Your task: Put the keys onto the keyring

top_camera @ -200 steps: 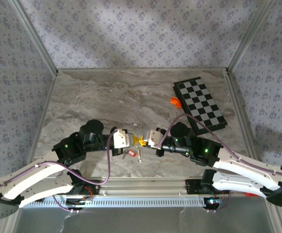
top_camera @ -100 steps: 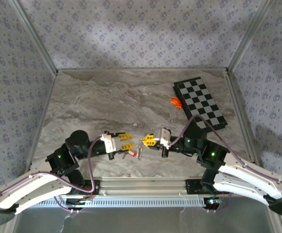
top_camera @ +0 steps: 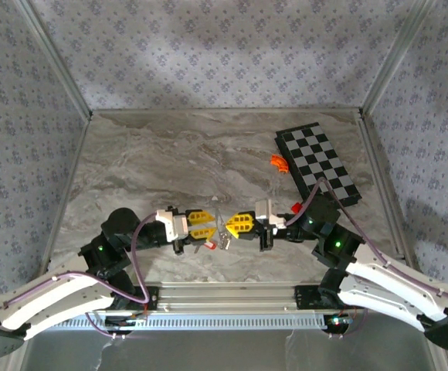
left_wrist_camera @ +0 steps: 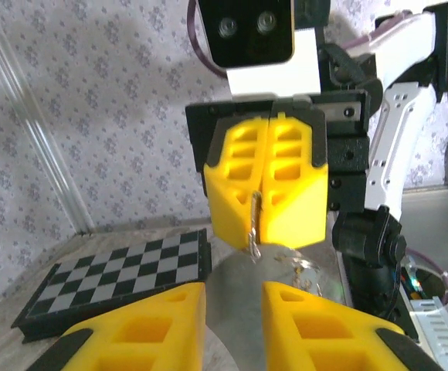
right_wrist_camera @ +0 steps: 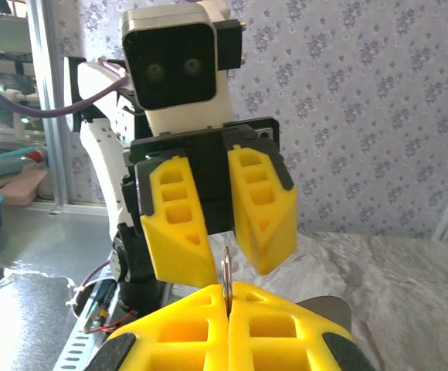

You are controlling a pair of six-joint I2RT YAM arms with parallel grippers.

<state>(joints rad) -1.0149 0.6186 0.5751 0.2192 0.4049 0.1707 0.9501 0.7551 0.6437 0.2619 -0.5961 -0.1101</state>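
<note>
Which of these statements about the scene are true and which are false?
1. The right gripper is shut on the thin silvery metal keyring. True.
2. The left gripper is shut as well. False: its jaws stand apart.
3. The small orange curved piece lies beside the black-and-white chequered board. True.
4. That board lies on the left half of the grey marble table. False: it lies at the far right.
5. The left gripper holds the small red-tagged key. False: it lies on the table.

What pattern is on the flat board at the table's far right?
The flat rectangular board has black-and-grey checks, clearest in the top external view.
</note>
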